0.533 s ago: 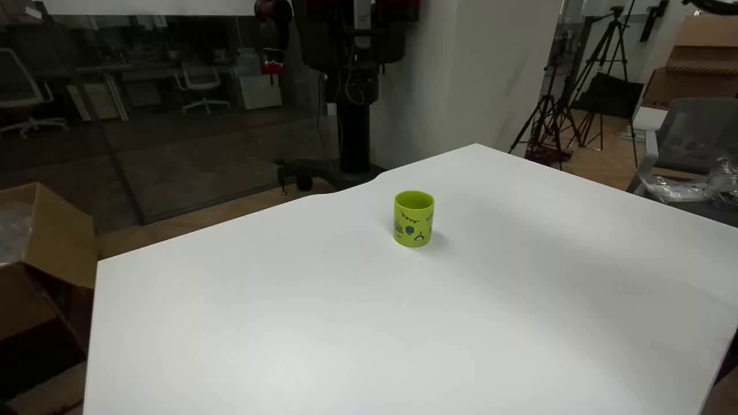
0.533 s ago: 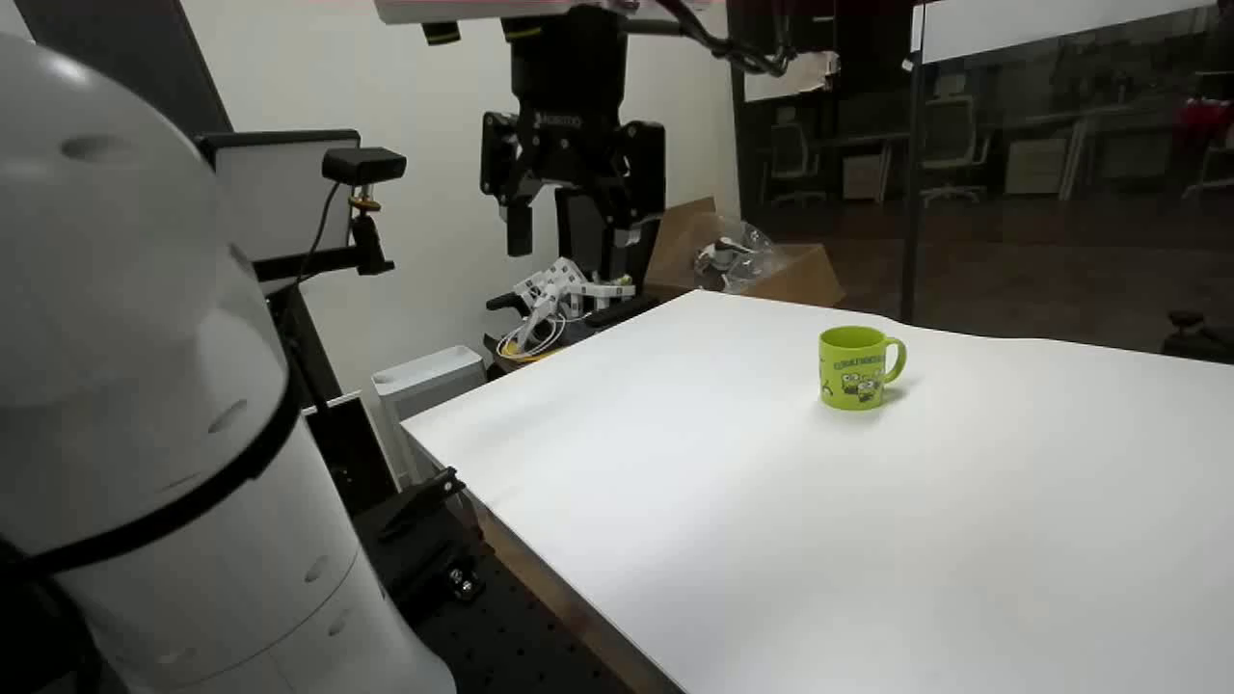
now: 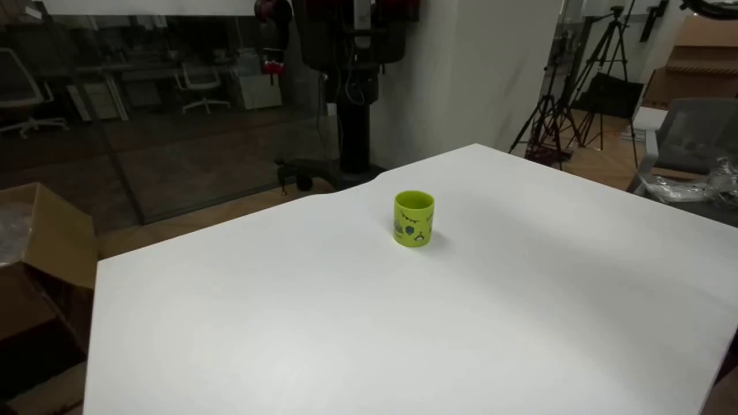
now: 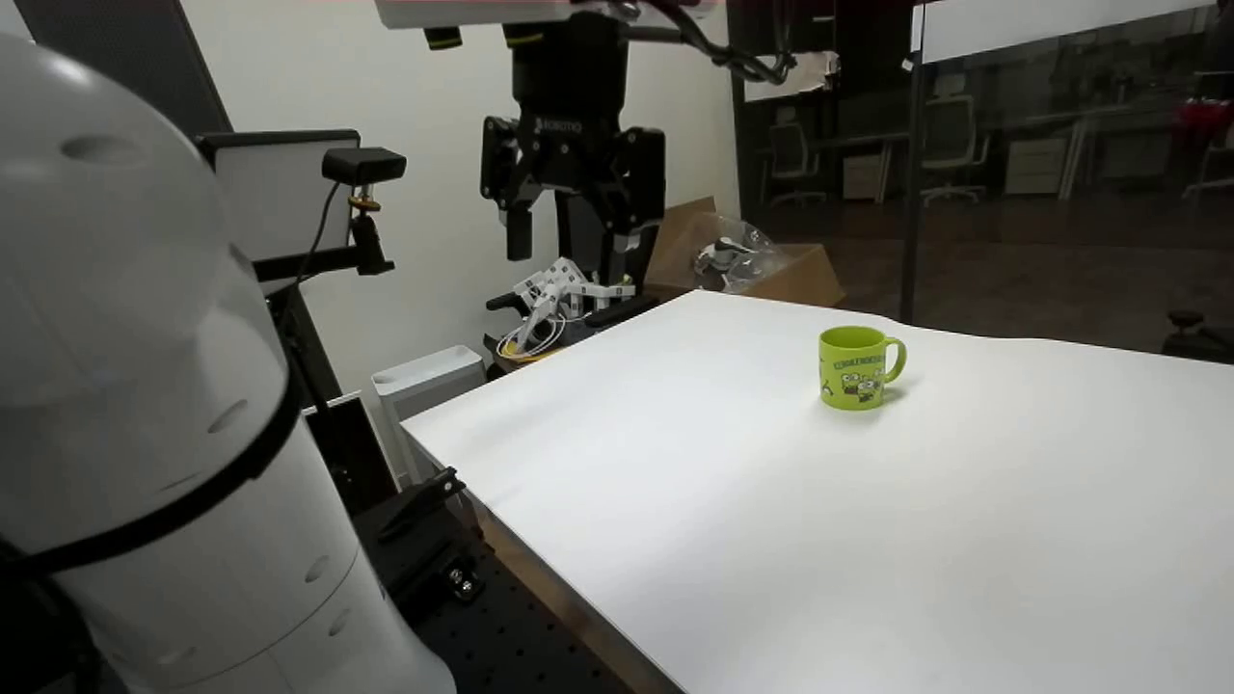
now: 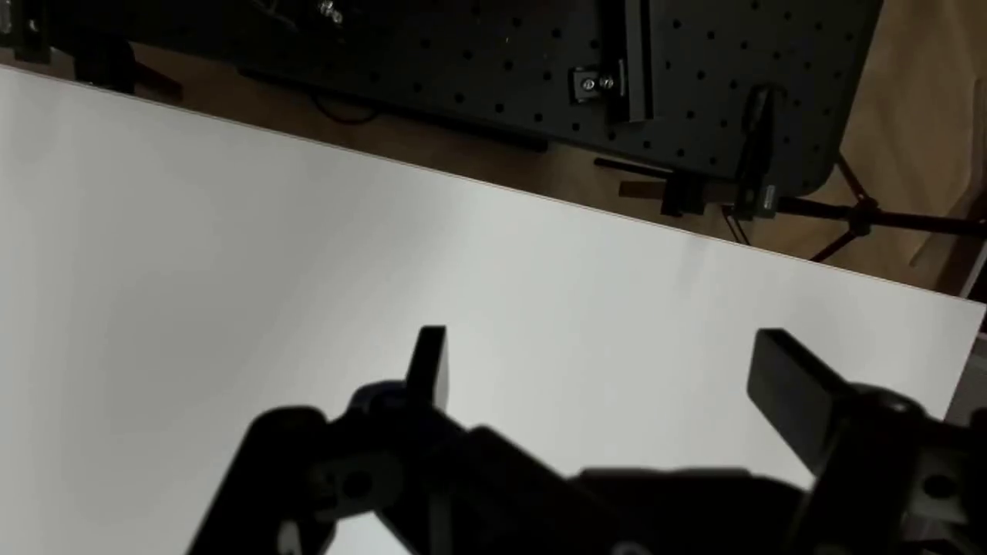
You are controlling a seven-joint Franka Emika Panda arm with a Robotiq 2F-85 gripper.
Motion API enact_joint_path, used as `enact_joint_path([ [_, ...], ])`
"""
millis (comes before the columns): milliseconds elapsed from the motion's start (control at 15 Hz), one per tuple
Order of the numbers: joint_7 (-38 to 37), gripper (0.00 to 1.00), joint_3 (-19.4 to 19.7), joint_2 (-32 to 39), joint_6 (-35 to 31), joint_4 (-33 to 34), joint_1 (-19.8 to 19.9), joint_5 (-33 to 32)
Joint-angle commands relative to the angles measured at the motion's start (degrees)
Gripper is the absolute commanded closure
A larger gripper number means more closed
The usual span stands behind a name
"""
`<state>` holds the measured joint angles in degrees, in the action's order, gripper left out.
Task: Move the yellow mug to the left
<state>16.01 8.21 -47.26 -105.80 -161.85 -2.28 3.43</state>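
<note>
The yellow mug is lime green with dark printed figures. It stands upright on the white table and shows in both exterior views, as mug and as mug. Its handle points to the right in an exterior view and is hidden in the other picture. My gripper hangs high, fingers down, to the left of the mug and well apart from it in that view. In the wrist view my gripper is open with nothing between its fingers, only white tabletop below. The mug is out of the wrist view.
The white table has an edge beside the black perforated base plate. The white arm body stands close to that edge. An open cardboard box is past the table's side. A camera on a stand is behind the arm.
My gripper has sunk very slightly in an exterior view and stays open. The mug has not moved.
</note>
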Motion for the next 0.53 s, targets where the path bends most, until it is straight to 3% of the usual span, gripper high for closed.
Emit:
enact_joint_path([
  [0,0.2,0.0,-0.3,0.1,0.1,0.1,0.3,0.2],
  [267,0.2,0.0,-0.3,0.1,0.1,0.1,0.3,0.2],
  [467,-3.9,0.0,-1.7,1.1,-10.6,0.4,2.0,0.3],
])
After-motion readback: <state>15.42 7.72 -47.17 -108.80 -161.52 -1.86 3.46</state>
